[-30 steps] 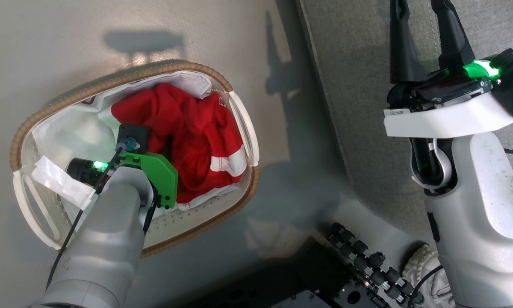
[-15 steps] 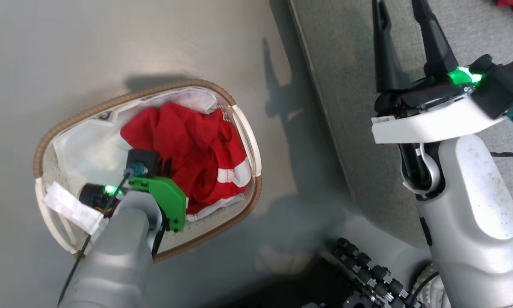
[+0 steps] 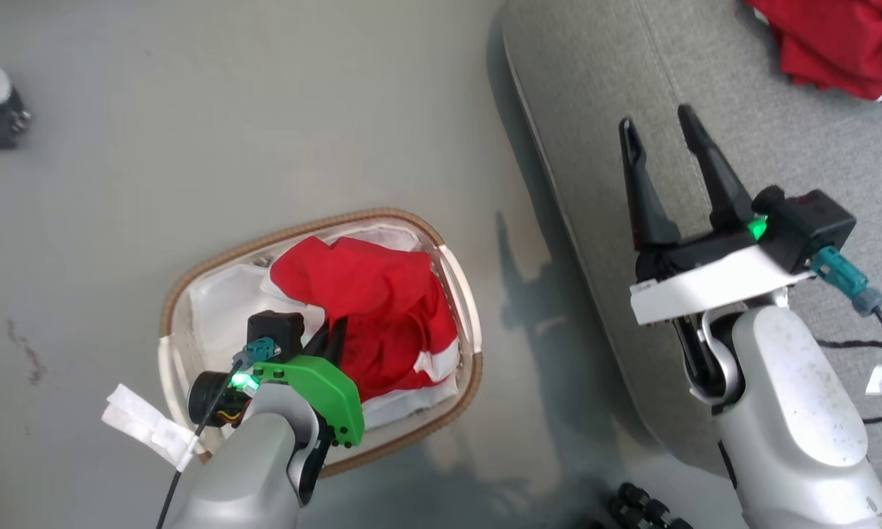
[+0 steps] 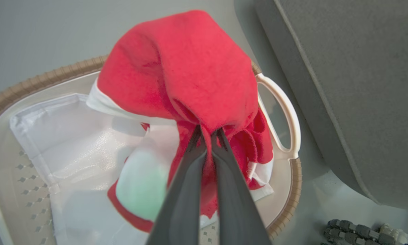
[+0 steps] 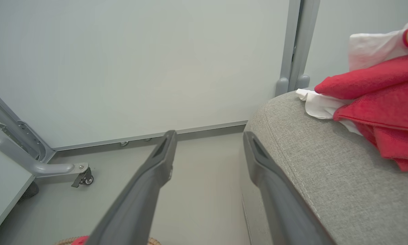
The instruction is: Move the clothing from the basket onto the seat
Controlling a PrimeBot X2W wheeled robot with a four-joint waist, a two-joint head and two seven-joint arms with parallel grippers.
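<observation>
Your left pincer (image 4: 208, 131) was clamped on the red clothing (image 4: 183, 68) over the basket (image 4: 295, 190), while your right pincer (image 3: 654, 121) stood wide open, empty.

red clothing (image 3: 375, 294) bunched in basket (image 3: 264, 239), grey seat (image 3: 632, 73)

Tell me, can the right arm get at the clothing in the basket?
Probably not: the left pincer is shut on the clothing and its arm covers the near side of the basket; the right pincer hangs open over the seat edge.
</observation>
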